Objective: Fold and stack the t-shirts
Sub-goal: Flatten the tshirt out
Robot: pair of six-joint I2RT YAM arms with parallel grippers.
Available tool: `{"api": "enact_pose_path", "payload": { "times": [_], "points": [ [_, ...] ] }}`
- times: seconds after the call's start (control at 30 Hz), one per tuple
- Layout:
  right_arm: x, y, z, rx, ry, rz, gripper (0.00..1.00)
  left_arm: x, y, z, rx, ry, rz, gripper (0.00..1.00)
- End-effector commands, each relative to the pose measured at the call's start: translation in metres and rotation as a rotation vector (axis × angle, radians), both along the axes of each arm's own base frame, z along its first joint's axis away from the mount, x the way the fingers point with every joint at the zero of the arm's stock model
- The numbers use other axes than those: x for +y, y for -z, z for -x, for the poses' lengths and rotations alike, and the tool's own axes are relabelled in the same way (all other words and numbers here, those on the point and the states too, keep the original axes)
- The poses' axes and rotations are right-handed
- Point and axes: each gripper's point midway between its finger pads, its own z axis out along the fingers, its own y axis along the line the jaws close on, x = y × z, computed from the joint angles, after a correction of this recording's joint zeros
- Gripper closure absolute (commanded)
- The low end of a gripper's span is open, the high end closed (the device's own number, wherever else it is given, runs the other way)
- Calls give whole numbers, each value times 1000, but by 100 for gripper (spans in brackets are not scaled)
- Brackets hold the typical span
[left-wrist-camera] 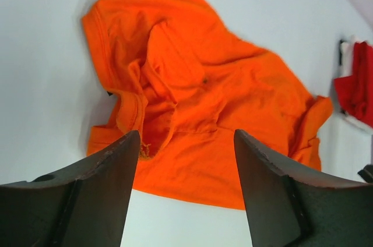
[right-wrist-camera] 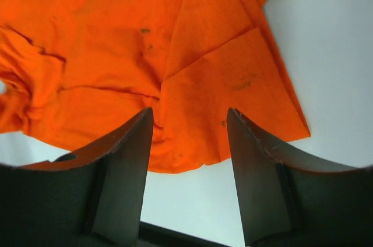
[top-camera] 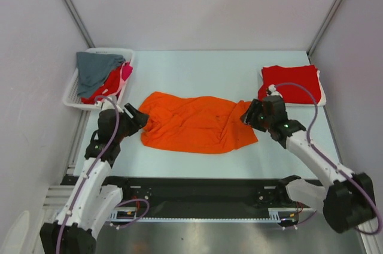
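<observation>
1. Top external: a crumpled bright orange cloth t-shirt (top-camera: 194, 123) lies mid-table, with the left gripper (top-camera: 139, 116) at its left end and the right gripper (top-camera: 248, 113) at its right end. A folded red t-shirt (top-camera: 291, 83) sits far right. The step in hand is probably spreading the orange one flat.
2. Left wrist: the fingers (left-wrist-camera: 99, 189) are spread and empty over the bunched end. They should pinch an outer edge, not the ruck.
3. Right wrist: the fingers (right-wrist-camera: 116, 171) are likewise spread and empty above a folded-over flap. Best to grip the edge, then have both arms pull outward evenly.
</observation>
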Motion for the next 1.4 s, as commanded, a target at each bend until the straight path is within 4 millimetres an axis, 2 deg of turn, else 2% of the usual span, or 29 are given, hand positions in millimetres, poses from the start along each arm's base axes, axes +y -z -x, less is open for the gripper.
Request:
{"api": "enact_pose_path", "payload": {
  "times": [0.0,0.07,0.2,0.37,0.5,0.67,0.87,0.9,0.97,1.0,1.07,1.17,1.2,1.27,1.3,1.33,1.37],
  "points": [
    [6,-21,-36,-89,26,124,42,-9,-21,-22,-77,54,4,28],
    [11,-20,-54,-85,28,154,43,-12,-23,-27,-105,62,0,27],
    [7,-13,-89,-59,72,239,41,-15,-15,-36,-94,61,-24,27],
    [8,9,-121,5,90,299,40,-14,4,-41,-48,56,-51,27],
    [-3,28,-153,45,137,347,42,-12,13,-42,-31,54,-72,27],
    [-6,50,-163,108,137,379,45,-11,24,-41,4,54,-81,27],
    [6,65,-161,140,100,315,70,-13,27,-41,15,64,-77,27],
    [11,65,-160,143,80,284,84,-13,28,-41,16,66,-77,27],
    [22,59,-159,134,42,224,97,-13,28,-41,18,68,-75,27],
    [25,55,-158,126,30,207,100,-14,27,-41,15,70,-74,27],
    [34,44,-155,100,-4,168,100,-14,28,-40,18,72,-72,27],
    [43,14,-141,24,-63,148,100,-15,27,-39,18,75,-65,27],
    [46,-1,-126,-15,-96,150,100,-16,26,-40,14,73,-62,27],
    [47,-15,-109,-69,-103,154,100,-18,27,-39,15,77,-53,27],
    [38,-23,-83,-100,-99,156,100,-18,26,-40,12,79,-50,27],
    [36,-25,-69,-109,-89,150,100,-20,25,-40,9,85,-49,28],
    [24,-25,-55,-117,-52,155,100,-20,25,-40,10,84,-51,28]
  ]
}}
